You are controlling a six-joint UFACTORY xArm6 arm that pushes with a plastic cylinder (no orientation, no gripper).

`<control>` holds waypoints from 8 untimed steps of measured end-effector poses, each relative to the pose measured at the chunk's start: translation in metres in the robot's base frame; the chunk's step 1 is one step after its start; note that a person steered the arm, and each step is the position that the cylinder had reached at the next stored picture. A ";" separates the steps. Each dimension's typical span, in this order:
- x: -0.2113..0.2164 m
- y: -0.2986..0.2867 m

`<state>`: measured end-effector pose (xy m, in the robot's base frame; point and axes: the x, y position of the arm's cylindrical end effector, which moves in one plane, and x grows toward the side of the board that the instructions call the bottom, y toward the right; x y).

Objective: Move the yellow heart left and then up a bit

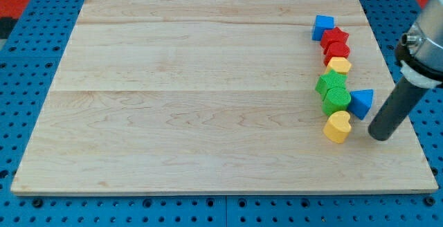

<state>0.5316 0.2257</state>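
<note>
The yellow heart (338, 126) lies on the wooden board (208, 95) at the view's lower right, at the bottom end of a column of blocks. My tip (380, 137) rests on the board just to the heart's right, a small gap apart. A blue triangle (361, 102) sits above the tip and to the upper right of the heart. A green round block (337, 100) touches the heart's top.
Above the heart the column runs upward: two green blocks (327, 84), a yellow block (339, 66), a red block (337, 50), a red star (333, 37) and a blue block (322, 27). The board's right edge lies close behind my rod.
</note>
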 end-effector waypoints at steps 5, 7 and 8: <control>0.014 -0.027; 0.022 -0.065; 0.022 -0.071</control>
<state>0.5536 0.1545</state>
